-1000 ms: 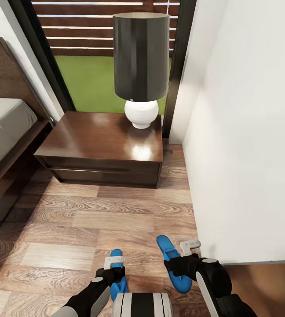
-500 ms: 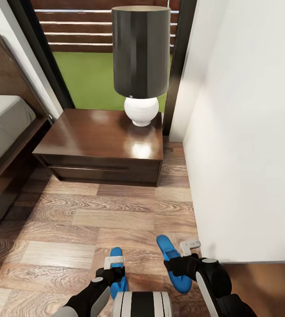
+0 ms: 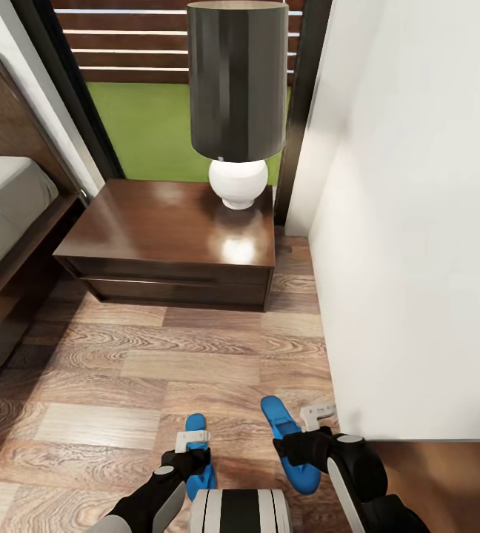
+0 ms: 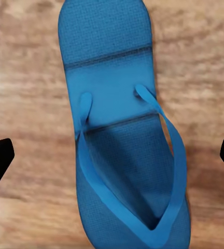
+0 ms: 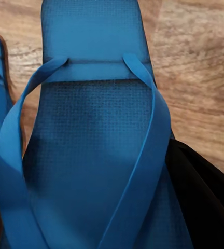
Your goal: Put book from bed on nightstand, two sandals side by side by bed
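Head view: both arms low; left pincer (image 3: pixel 192 443) spread above one sandal (image 3: pixel 196 459); right pincer (image 3: pixel 315 414) clamped on other sandal (image 3: pixel 288 443).

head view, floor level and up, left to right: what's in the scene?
bed → nightstand → lamp standing on the nightstand's right part → white wall. Near the bottom edge: left sandal → right sandal.

bright blue sandals (image 3: pixel 290 443), dark brown nightstand (image 3: pixel 167 244), black lampshade (image 3: pixel 237 80)

bedroom: bed (image 3: pixel 7 215), nightstand (image 3: pixel 170 248), lamp (image 3: pixel 237 96)
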`<state>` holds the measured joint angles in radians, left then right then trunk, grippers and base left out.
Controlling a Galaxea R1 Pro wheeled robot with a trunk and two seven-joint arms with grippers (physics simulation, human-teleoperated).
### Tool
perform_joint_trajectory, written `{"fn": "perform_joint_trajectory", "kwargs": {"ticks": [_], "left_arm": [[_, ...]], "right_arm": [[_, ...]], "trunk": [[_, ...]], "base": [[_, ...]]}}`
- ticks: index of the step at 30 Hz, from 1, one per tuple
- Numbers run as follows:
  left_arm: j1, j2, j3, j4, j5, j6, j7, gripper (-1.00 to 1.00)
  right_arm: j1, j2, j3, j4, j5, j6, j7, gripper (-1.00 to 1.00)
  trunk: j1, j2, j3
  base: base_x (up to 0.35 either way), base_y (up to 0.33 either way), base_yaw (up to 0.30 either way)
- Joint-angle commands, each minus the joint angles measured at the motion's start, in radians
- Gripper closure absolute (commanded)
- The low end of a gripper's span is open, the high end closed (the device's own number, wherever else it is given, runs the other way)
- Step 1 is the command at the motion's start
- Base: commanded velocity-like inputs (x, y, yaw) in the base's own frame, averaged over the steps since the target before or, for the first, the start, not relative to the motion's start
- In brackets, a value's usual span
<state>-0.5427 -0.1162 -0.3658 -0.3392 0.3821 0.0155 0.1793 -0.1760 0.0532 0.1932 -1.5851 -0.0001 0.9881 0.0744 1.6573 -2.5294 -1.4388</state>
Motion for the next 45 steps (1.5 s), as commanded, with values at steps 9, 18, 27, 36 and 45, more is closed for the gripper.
{"fn": "perform_joint_trajectory", "kwargs": {"ticks": [9,18,27,36,45], "left_arm": [[0.0,0.001,-0.008,-0.001,0.008,0.001,0.007,-1.0],[0.0,0.001,-0.009,-0.001,0.008,0.001,0.007,-1.0],[0.0,0.001,-0.009,-0.001,0.008,0.001,0.007,-1.0],[0.0,0.001,-0.009,-0.001,0.008,0.001,0.007,-1.0],[0.0,0.001,-0.01,-0.001,0.008,0.001,0.007,-1.0]], "right_arm": [[0.0,0.001,0.01,-0.001,0.002,0.004,0.001,1.0],[0.0,0.0,0.011,-0.001,0.002,0.004,-0.001,1.0],[0.0,-0.001,0.014,-0.001,0.002,0.004,0.001,1.0],[0.0,-0.001,0.013,-0.001,0.002,0.004,0.001,1.0],[0.0,-0.001,0.012,-0.001,0.002,0.004,0.001,1.0]], "trunk": [[0.0,0.0,-0.001],[0.0,0.0,-0.001],[0.0,0.0,-0.001],[0.0,0.0,-0.001],[0.0,0.0,-0.004]], "base": [[0.0,0.0,0.0],[0.0,0.0,0.0],[0.0,0.0,0.0],[0.0,0.0,0.0],[0.0,0.0,0.0]]}}
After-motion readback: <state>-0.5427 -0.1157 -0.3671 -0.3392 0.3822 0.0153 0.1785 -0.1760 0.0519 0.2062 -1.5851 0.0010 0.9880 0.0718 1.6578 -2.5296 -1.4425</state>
